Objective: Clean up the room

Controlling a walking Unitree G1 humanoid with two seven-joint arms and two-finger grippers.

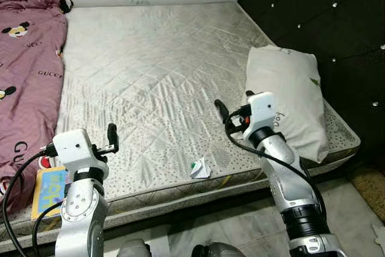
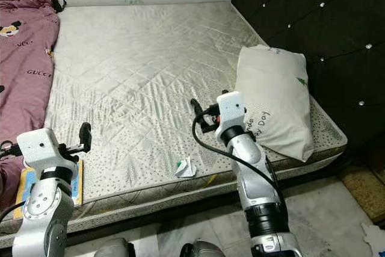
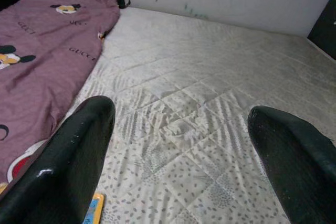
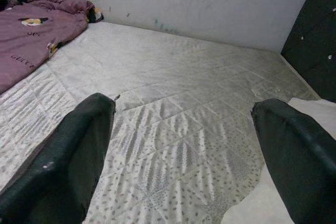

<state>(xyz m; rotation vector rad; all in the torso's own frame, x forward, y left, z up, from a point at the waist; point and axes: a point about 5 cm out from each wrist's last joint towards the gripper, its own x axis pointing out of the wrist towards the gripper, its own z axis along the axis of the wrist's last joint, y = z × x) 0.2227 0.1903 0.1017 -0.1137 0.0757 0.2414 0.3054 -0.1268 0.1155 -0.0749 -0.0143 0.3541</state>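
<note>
Across the whole frame lies a bare quilted mattress (image 1: 156,70), seen from its near edge, with a white wall at the far side and a black tufted headboard (image 1: 313,10) along the right.

Left gripper (image 3: 184,145): raised over the near-left part of the mattress, fingers spread wide apart, nothing between them. Its wrist view looks along the fingers across the open bedding toward the far wall.

Right gripper (image 4: 184,150): raised over the near-right part, just left of the white pillow (image 1: 289,97), fingers also wide apart and empty. White pillow fabric edges into its wrist view beside one finger.

Things to tidy, as I read the task:
- Crumpled scrap of white paper (image 1: 200,168) with a green mark, on the mattress close to the near edge, between the two arms, nearer the right one.
- Colourful flat book or card (image 1: 49,188), at the near-left edge, below the left arm, partly tucked against the purple blanket (image 1: 27,76).
- Blanket bunched along the left side, printed with cartoon mice.

Pillow lies against the headboard side, overhanging the near corner slightly.

Judgement: both grippers held ready above the surface, no grasp begun. The paper scrap looks the likeliest first pick; light and flimsy, it would need a low, pinching approach.
</note>
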